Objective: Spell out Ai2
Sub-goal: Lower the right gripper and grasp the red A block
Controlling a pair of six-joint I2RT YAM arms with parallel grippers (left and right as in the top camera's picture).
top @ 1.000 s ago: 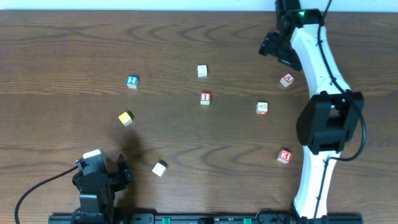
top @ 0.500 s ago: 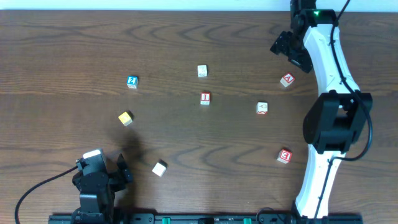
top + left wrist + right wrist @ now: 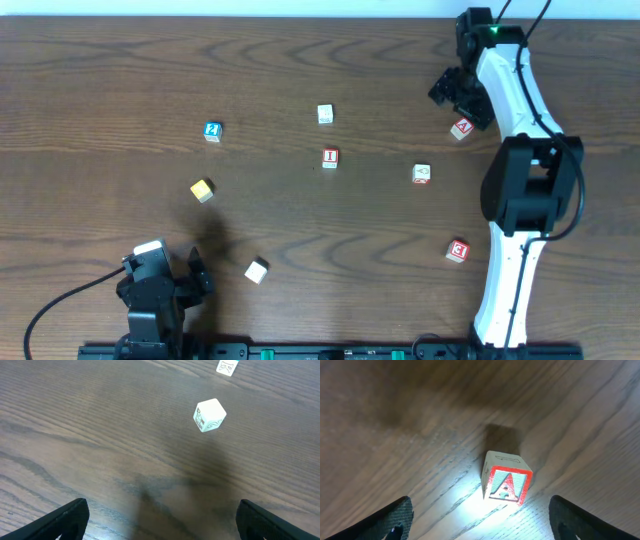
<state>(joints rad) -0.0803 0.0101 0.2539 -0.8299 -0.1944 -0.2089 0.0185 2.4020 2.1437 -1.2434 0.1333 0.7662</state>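
Cube A [image 3: 507, 482] sits far right, just before my right gripper [image 3: 482, 525], whose jaws stand wide and empty. I see cube I [image 3: 330, 158] mid-table and the blue cube [image 3: 211, 131] left of it; my left gripper [image 3: 160, 522], near left, gapes wide too.

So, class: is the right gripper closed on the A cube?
No, the A cube sits alone on the table, with the right gripper open and clear of it.

Soft even light, glare beside A cube [image 3: 507, 482]
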